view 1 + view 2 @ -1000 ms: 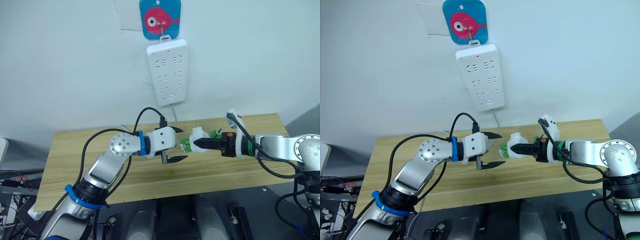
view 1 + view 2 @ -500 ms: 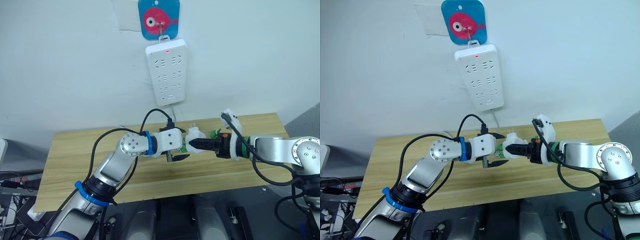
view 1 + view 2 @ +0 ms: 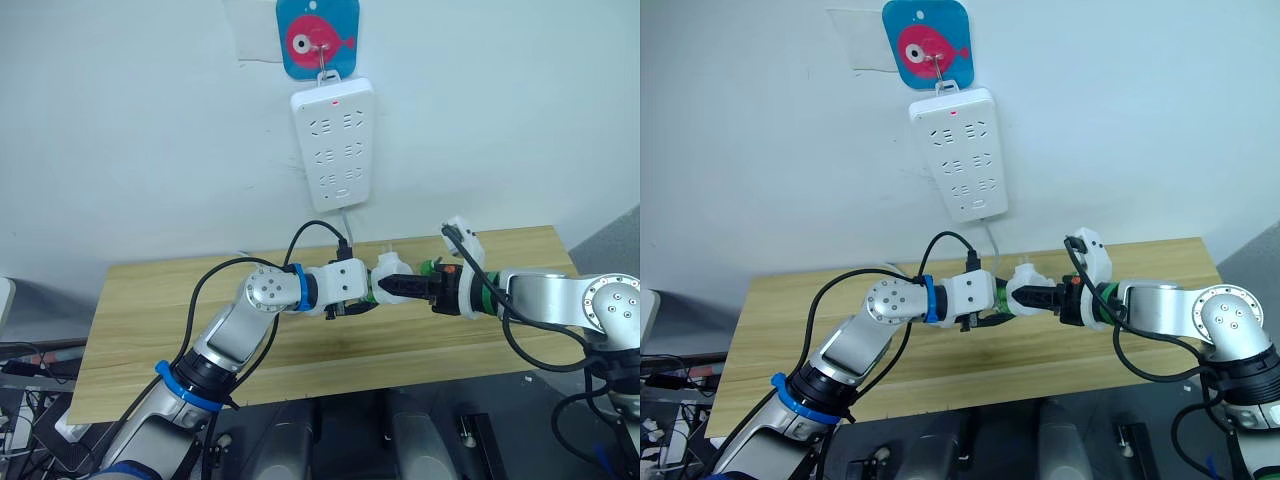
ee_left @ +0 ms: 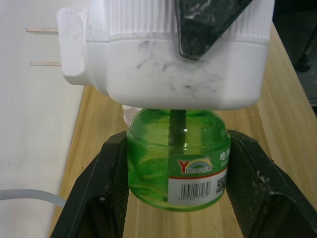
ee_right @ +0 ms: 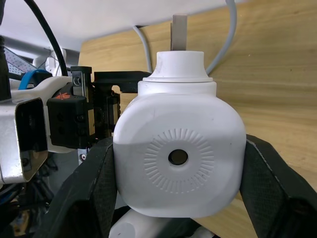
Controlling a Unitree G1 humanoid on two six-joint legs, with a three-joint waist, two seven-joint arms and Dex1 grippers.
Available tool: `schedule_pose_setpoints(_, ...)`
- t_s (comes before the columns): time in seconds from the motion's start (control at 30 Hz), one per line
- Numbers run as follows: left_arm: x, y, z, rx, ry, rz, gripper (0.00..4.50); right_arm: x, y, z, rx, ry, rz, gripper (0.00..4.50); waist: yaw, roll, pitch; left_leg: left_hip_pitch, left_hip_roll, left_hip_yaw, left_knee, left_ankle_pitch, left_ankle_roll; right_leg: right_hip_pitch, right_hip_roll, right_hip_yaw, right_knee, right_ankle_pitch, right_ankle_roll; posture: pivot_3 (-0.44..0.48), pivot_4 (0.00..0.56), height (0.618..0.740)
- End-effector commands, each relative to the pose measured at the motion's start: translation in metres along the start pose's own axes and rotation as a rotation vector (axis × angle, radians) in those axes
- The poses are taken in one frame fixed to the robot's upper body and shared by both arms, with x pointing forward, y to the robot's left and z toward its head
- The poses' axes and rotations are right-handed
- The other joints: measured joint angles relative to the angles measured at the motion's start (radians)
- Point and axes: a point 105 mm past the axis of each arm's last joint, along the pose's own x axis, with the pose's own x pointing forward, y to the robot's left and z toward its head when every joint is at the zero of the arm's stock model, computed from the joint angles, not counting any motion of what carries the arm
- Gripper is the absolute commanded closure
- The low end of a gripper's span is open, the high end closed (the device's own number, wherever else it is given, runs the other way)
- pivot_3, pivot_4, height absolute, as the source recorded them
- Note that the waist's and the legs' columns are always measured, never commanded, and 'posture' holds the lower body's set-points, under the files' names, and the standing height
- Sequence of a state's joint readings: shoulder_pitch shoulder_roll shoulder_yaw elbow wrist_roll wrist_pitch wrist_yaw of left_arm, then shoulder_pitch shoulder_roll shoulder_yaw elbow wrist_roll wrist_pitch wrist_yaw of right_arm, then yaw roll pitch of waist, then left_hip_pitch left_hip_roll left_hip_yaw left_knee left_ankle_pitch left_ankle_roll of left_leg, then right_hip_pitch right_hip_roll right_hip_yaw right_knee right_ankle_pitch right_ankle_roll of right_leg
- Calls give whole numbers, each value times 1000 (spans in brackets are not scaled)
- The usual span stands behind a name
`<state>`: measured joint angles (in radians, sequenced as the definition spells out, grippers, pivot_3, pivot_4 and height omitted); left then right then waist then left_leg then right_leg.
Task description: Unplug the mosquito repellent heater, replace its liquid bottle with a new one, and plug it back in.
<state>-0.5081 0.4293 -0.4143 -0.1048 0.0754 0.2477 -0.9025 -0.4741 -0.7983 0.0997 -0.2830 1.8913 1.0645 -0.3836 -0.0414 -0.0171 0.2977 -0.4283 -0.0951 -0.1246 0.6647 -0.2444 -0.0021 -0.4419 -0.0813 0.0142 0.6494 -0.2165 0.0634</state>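
The mosquito repellent heater (image 5: 178, 148), white with a round vent hole, hangs unplugged above the table with its prongs (image 4: 42, 47) bare. My right gripper (image 3: 392, 287) is shut on its sides, one finger (image 5: 94, 188) on each flank. A green liquid bottle (image 4: 178, 153) with a barcode label sits in the heater's underside. My left gripper (image 4: 177, 144) is shut on this bottle, and its fingers (image 4: 106, 188) press both sides. In the head views the two grippers meet at mid-table around the heater (image 3: 387, 268).
A long white power strip (image 3: 334, 145) hangs on the wall under a blue fish hook (image 3: 318, 38), its cable dropping onto the wooden table (image 3: 150, 320). Another small green bottle (image 3: 431, 266) stands on the table behind my right wrist.
My left gripper, open a second ago, has moved right to the heater and shut on the green bottle. My right gripper shifted slightly left with the heater.
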Motion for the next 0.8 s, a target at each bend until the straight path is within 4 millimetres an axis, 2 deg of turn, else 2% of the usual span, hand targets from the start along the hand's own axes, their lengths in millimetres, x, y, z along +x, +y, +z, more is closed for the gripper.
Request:
schedule_pose_setpoints(0.03,-8,12,6,-63,-104,107,2232,-18,15,7,-97,-145,1,179,0,0,0,0,0,0,0,0,0,0,0,0,0,0,0,-152,266,740)
schedule_pose_setpoints(0.07,-10,12,10,-86,-162,116,2232,-22,19,3,-146,-170,-11,14,0,0,-1,0,0,0,0,0,0,0,0,0,0,0,0,-160,265,740)
schedule_pose_setpoints(0.2,-9,10,8,-164,-213,140,2232,-30,23,-9,-182,-302,-50,14,-7,0,-3,0,0,0,1,0,0,0,0,0,0,0,0,-190,261,740)
schedule_pose_setpoints(0.27,-9,10,18,-249,-314,156,2232,-33,24,-13,-201,-377,-78,14,-11,1,-5,0,0,1,2,0,1,0,0,1,1,0,1,-204,262,740)
schedule_pose_setpoints(0.47,-13,15,35,-332,-469,219,2232,-33,40,-3,-285,-614,-98,14,-26,0,-9,2,0,2,2,0,0,0,1,2,2,1,1,-216,261,740)
schedule_pose_setpoints(0.8,-15,14,51,-316,-520,205,2232,-16,52,7,-405,-691,-117,14,-34,0,-10,2,1,3,1,0,-1,0,6,4,1,1,1,-200,261,740)
